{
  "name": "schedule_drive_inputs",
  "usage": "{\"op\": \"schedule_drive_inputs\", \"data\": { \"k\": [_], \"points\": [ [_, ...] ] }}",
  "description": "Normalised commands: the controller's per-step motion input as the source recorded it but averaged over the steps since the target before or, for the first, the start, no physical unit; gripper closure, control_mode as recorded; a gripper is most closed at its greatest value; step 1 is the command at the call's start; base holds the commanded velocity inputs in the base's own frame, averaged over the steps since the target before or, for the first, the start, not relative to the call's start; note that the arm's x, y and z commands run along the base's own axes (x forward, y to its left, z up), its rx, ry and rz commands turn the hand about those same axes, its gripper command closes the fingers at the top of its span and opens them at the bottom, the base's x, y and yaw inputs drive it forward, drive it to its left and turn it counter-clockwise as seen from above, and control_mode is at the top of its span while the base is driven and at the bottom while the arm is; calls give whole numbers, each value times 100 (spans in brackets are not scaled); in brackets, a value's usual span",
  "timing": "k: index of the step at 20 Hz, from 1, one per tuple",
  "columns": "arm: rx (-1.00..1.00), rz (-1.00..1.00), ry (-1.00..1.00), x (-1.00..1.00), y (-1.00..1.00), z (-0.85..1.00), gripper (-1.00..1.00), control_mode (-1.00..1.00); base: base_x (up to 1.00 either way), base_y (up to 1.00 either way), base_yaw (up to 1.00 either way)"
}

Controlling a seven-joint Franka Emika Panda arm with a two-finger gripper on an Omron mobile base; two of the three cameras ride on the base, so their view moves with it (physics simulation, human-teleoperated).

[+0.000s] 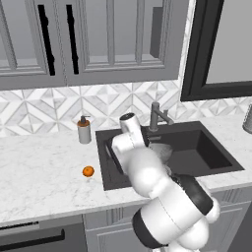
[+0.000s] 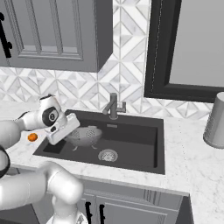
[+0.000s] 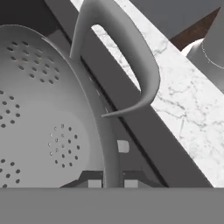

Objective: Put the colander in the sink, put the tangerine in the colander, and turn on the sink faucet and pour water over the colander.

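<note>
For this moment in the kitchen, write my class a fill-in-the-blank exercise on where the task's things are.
1. The colander is inside the ____.
2. The tangerine lies on the ____, left of the sink.
3. The gripper fingers are shut on the colander's ____.
4. The sink faucet stands behind the basin, and no ____ runs from it.

Missing words: sink; counter; rim; water
</note>
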Motion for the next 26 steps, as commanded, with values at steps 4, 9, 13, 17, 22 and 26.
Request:
{"op": "schedule_drive_inputs", "data": {
  "k": [4, 9, 13, 17, 22, 26],
  "points": [
    [0, -37, 0, 24, 23, -33, 100, -100, 0, 0, 0],
    [0, -42, -1, 33, 18, -28, 100, -100, 0, 0, 0],
    [0, -41, -5, 31, 20, -22, 100, -100, 0, 0, 0],
    [0, -40, -11, 26, 23, -18, 100, -100, 0, 0, 0],
    [-1, -41, -18, 26, 32, -11, 100, -100, 0, 0, 0],
    [-2, -42, -18, 29, 35, -4, 100, -100, 0, 0, 0]
  ]
}}
